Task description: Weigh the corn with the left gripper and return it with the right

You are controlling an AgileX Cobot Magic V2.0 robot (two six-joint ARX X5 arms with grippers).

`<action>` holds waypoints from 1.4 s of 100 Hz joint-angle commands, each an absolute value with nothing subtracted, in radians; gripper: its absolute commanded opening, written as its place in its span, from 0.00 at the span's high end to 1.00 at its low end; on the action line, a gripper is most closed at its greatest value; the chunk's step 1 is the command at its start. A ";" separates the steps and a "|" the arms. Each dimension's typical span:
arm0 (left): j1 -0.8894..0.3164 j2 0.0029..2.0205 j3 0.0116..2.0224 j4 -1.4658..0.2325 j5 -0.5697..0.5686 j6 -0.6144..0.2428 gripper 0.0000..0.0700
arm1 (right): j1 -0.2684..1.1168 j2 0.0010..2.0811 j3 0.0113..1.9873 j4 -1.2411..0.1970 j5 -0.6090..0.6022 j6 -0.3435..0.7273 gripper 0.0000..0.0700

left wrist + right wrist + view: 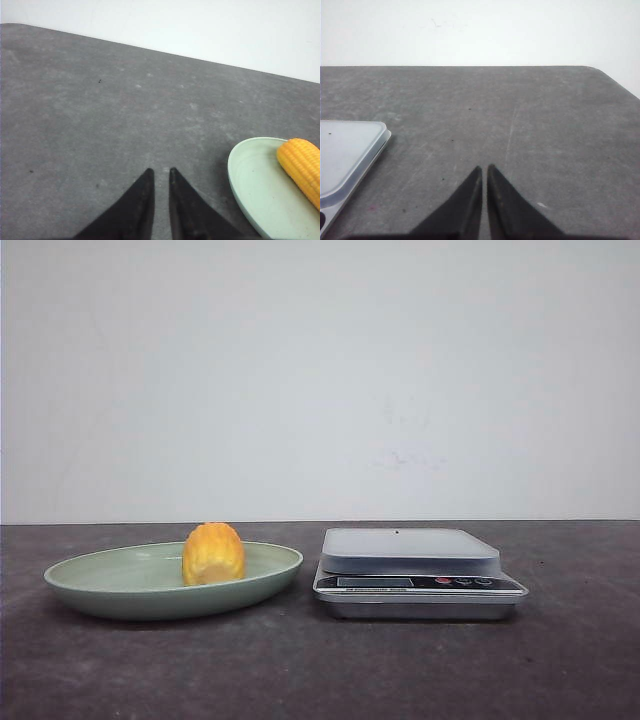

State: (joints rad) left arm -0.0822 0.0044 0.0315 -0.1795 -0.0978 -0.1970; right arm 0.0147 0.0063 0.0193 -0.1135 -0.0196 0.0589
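Observation:
The corn point(213, 553) is a stubby yellow-orange cob lying in a pale green plate point(100, 575) at the left of the table. A silver kitchen scale point(410, 560) stands right of the plate, nothing on it. Neither arm shows in the front view. In the left wrist view my left gripper point(160, 171) is shut and empty over bare table, with the plate point(250, 185) and corn point(302, 162) off to one side. In the right wrist view my right gripper point(485, 167) is shut and empty over bare table, apart from the scale's corner point(350, 150).
A dark grey table top point(320, 670) runs to a white wall behind. The table's far rounded corner point(600, 70) shows in the right wrist view.

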 commanded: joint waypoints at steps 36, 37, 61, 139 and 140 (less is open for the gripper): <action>-0.081 0.004 0.014 -0.186 -0.096 -0.184 0.96 | 0.017 0.004 0.015 -0.099 -0.019 0.067 0.98; -0.081 0.004 0.014 -0.186 -0.096 -0.184 0.96 | 0.017 0.004 0.015 -0.099 -0.019 0.066 0.98; -0.081 0.004 0.014 -0.186 -0.096 -0.184 0.96 | 0.017 0.004 0.015 -0.099 -0.019 0.066 0.98; -0.081 0.004 0.014 -0.186 -0.096 -0.184 0.96 | 0.020 0.004 0.015 -0.102 -0.081 0.105 0.98; -0.081 0.004 0.014 -0.186 -0.096 -0.184 0.96 | 0.021 0.004 0.015 -0.106 -0.080 0.106 0.98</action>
State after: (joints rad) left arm -0.0822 0.0044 0.0315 -0.1795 -0.0978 -0.1970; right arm 0.0170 0.0063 0.0189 -0.1028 -0.0788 0.0864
